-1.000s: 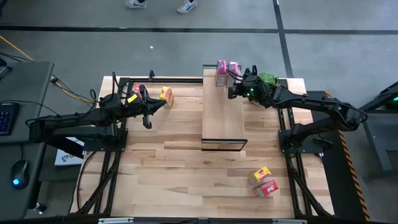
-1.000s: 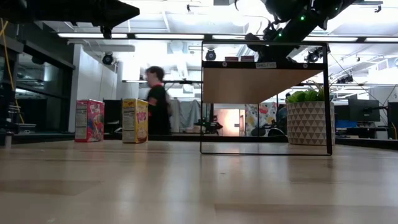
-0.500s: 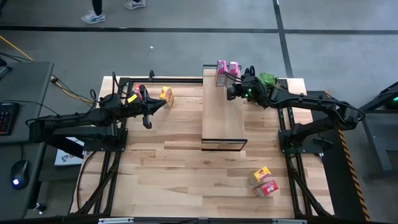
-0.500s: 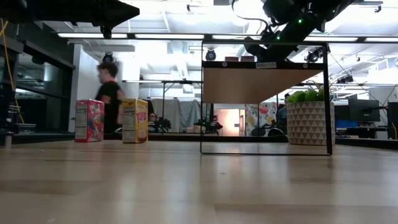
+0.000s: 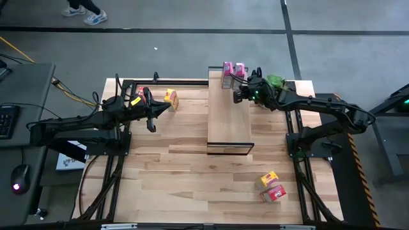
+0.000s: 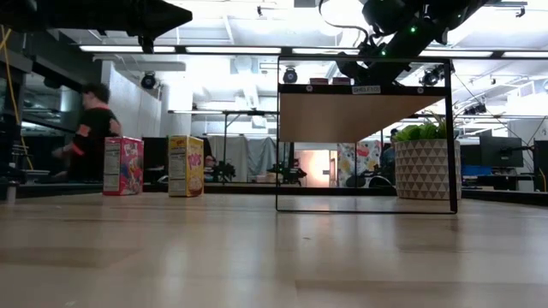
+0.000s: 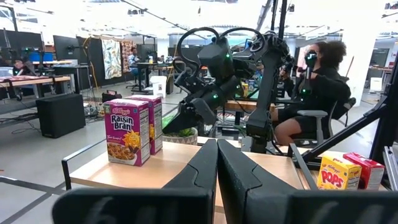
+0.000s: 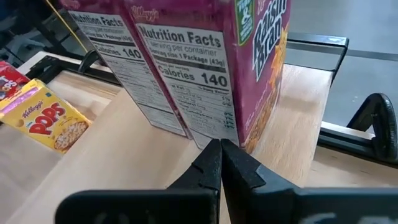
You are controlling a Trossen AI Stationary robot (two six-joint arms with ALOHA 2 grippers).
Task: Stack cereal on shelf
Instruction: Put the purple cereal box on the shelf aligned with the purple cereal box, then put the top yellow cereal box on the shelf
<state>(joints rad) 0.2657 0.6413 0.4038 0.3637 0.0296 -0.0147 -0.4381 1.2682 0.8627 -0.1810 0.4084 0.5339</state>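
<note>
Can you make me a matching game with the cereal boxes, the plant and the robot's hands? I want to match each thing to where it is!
Things:
1. two pink Raisin Bran boxes
2. potted plant
3. yellow Pops box and red box near the table's front edge
4. left gripper

Places:
A. on the tabletop, near its front right corner
B. over the table's left side, near a red box and a yellow box
C. standing side by side at the far end of the shelf
D. at the far right of the table, beside the right gripper

Pairs: 1-C, 2-D, 3-A, 4-B
</note>
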